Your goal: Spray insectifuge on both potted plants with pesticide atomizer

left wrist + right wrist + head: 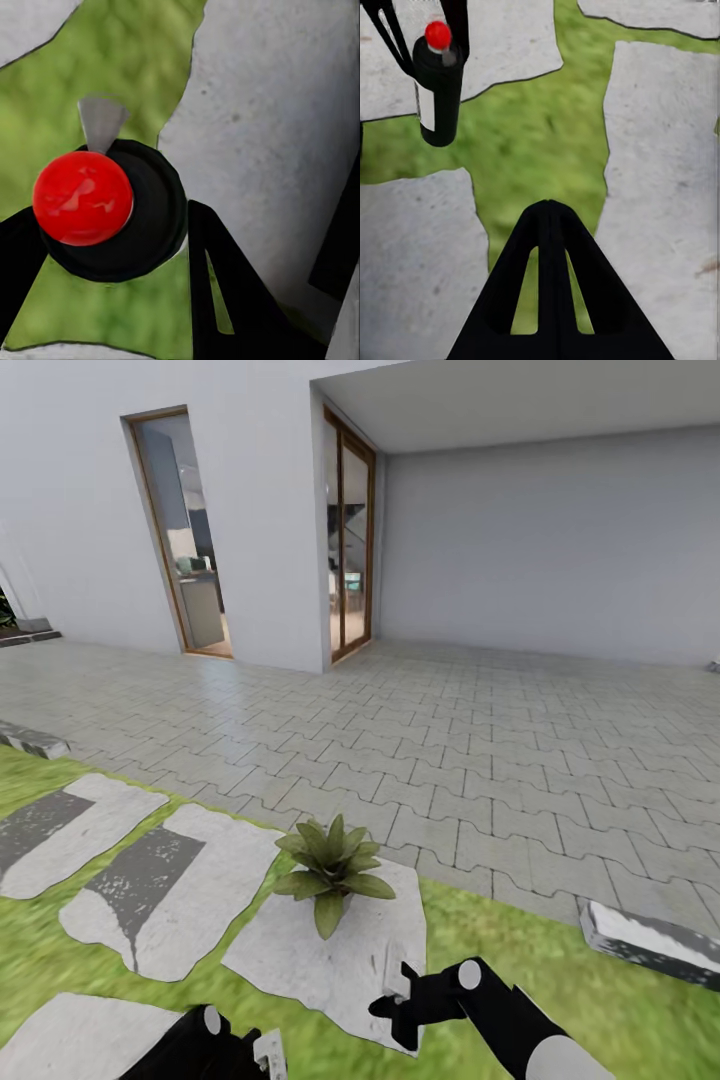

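Note:
One potted plant [331, 865], a low rosette of broad green leaves, sits at the far end of a grey stepping stone [320, 960] in the garden lawn. No insectifuge shows on its leaves. The pesticide atomizer [97, 206] has a dark body, a red round top and a pale nozzle. My left gripper [112, 251] is shut on it, low over the grass. In the right wrist view the atomizer [439, 90] hangs upright between the left fingers [456, 22]. My right gripper [547, 210] is shut on nothing. In the head view it [398, 1000] hovers over the plant's stone, just short of the plant.
Other stepping stones [150, 890] lie to the left in the lawn [560, 980]. Beyond the plant stretches a grey paved patio [480, 740], up to a white house wall with glass doors [348, 540]. Grey kerb blocks [650, 942] edge the grass at right and left.

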You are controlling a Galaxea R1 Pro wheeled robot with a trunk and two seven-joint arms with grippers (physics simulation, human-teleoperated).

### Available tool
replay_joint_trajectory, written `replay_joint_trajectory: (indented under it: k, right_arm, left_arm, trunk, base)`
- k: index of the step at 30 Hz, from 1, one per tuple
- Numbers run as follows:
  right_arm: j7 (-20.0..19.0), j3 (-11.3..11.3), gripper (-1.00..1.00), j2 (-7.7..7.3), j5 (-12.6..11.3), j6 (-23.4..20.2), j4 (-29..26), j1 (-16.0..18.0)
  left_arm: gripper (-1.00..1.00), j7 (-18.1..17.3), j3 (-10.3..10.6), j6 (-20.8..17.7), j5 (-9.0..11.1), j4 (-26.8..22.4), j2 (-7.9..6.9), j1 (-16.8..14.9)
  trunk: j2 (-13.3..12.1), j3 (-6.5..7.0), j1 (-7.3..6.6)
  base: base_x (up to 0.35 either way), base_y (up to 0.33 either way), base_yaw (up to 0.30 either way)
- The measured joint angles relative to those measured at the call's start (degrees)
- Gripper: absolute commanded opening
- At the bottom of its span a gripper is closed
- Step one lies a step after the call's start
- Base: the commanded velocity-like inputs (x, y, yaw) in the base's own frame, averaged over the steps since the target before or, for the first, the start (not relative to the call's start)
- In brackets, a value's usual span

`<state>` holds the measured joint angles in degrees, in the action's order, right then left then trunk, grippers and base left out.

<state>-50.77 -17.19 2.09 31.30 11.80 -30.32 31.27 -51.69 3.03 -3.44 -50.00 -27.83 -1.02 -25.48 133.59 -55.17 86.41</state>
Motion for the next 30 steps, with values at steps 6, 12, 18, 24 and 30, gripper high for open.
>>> replay_joint_trajectory:
  k: [6, 12, 18, 24, 30]
  right_arm:
    - [0.00, -0.09, -1.00, 0.80, -0.07, -0.11, -0.51, 0.00]
    - [-0.02, -0.08, -1.00, 1.44, -0.12, -1.88, -1.36, 0.00]
    - [-0.02, -0.08, -1.00, 1.49, -0.17, -2.35, -1.71, 0.00]
    - [-0.02, -0.09, -1.00, 1.50, -0.17, -2.36, -1.71, 0.00]
    - [-0.02, -0.16, -1.00, 1.50, -0.17, -2.36, -1.79, 0.00]
  left_arm:
    - [-1.00, 0.15, 0.21, -0.35, -4.69, 0.07, 3.77, -1.30]
    - [-1.00, 0.73, 0.12, -2.14, -4.95, 0.01, 5.36, -1.87]
    - [-1.00, 3.78, 0.04, -1.72, -4.31, 0.09, 6.90, -1.94]
    - [-1.00, 3.97, -0.08, -1.66, -3.82, -0.33, 8.14, -2.38]
    - [-1.00, 3.90, -0.17, -1.60, 0.13, -2.14, 8.57, -2.47]
  trunk:
    - [0.00, 0.00, 0.00]
    - [0.00, 0.00, 0.00]
    - [0.00, 0.00, 0.00]
    - [0.00, 0.00, 0.00]
    - [0.00, 0.00, 0.00]
  base:
    - [0.000, 0.000, 0.000]
    - [0.000, 0.000, 0.000]
    - [0.000, 0.000, 0.000]
    - [0.000, 0.000, 0.000]
    - [0.000, 0.000, 0.000]
